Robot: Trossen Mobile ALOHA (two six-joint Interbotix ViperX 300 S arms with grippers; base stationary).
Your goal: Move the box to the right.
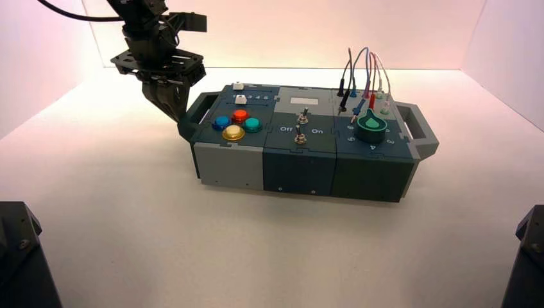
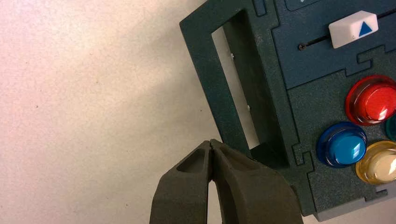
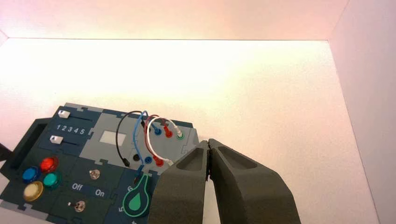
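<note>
The long dark teal-grey box (image 1: pixel 301 168) lies across the middle of the white table, with a handle at each end. My left gripper (image 1: pixel 172 108) is shut and empty, its tips low at the outer side of the box's left handle (image 1: pixel 194 114). In the left wrist view the shut gripper (image 2: pixel 211 143) sits by the near corner of that handle (image 2: pixel 210 70), beside the blue button (image 2: pixel 343 144). My right gripper (image 3: pixel 208 142) is shut and empty, held high and back from the box (image 3: pixel 70 161); it does not show in the high view.
White walls close the table at the back and sides. Bare table lies right of the box's right handle (image 1: pixel 420 128). Wires (image 1: pixel 365 70) stand up from the box's right part, next to a green knob (image 1: pixel 371 125). Dark stands sit at the front corners (image 1: pixel 19 256) (image 1: pixel 526 256).
</note>
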